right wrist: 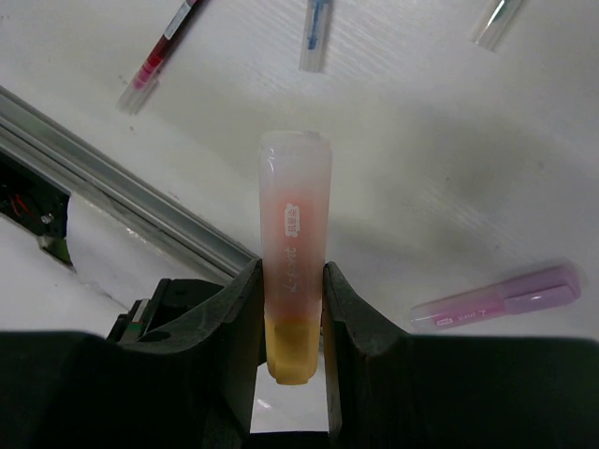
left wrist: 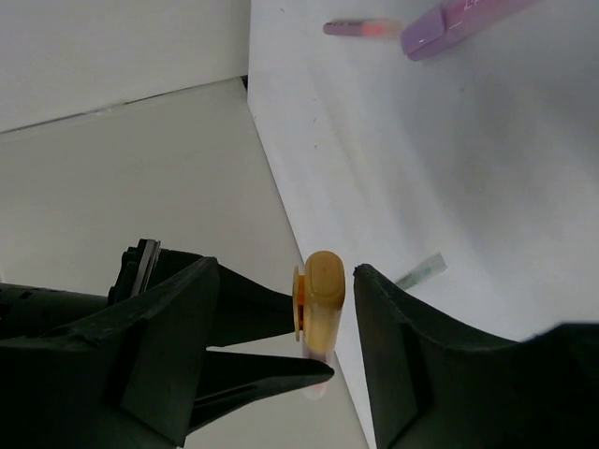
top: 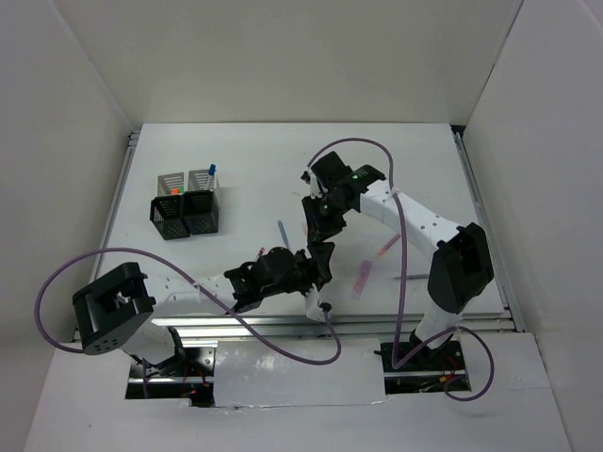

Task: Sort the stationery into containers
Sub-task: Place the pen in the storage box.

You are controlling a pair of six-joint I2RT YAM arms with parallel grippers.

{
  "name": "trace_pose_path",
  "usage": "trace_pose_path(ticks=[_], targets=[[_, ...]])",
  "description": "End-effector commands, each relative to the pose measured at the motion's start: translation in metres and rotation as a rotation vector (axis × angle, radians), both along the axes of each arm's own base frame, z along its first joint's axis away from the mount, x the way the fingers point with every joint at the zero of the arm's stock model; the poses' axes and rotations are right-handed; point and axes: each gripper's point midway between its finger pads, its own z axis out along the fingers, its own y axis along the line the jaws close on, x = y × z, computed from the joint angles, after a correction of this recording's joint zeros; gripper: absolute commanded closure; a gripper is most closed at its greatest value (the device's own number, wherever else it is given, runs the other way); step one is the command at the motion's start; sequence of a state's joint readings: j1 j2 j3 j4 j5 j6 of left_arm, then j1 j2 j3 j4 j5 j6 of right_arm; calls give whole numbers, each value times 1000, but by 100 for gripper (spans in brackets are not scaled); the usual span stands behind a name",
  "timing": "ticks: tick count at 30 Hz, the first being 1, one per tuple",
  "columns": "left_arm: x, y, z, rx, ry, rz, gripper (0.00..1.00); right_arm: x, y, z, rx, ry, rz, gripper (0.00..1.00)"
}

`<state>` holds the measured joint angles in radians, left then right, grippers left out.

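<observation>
Where the top camera looks down: left arm [top: 193, 285] lies low and reaches right; right arm [top: 419, 221] arches over and folds back toward the near edge.
Meeting point: left gripper [top: 306, 271] and right gripper [top: 315, 240] come together above the near middle of the white table [top: 283, 160].
Containers: four mesh cups [top: 185, 205] clustered far left, well apart from both grippers.
Room: plain white walls [top: 283, 56] on three sides.
Left wrist view: jaws wide apart, gripping nothing; orange highlighter [left wrist: 318, 299] stands between them, orange end toward the camera.
Right wrist view: jaws closed on the highlighter near its orange end, clear cap pointing away; purple highlighter [right wrist: 501, 297], red pen [right wrist: 159, 47] and blue pen [right wrist: 316, 33] lie on the table beyond.
</observation>
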<state>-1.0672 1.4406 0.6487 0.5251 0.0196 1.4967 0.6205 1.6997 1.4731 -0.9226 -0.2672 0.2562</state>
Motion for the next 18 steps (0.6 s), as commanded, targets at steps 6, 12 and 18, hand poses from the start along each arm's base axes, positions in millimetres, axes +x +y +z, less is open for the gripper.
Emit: trace_pose_path(ticks=[6, 12, 18], targets=[[11, -11, 13, -27, -38, -20, 54, 3, 5, 11, 10, -12, -9, 100], [7, -8, 12, -15, -35, -28, 81, 1, 11, 16, 38, -8, 51, 71], [-27, 7, 20, -27, -1, -66, 100, 24, 2, 36, 43, -86, 75, 6]])
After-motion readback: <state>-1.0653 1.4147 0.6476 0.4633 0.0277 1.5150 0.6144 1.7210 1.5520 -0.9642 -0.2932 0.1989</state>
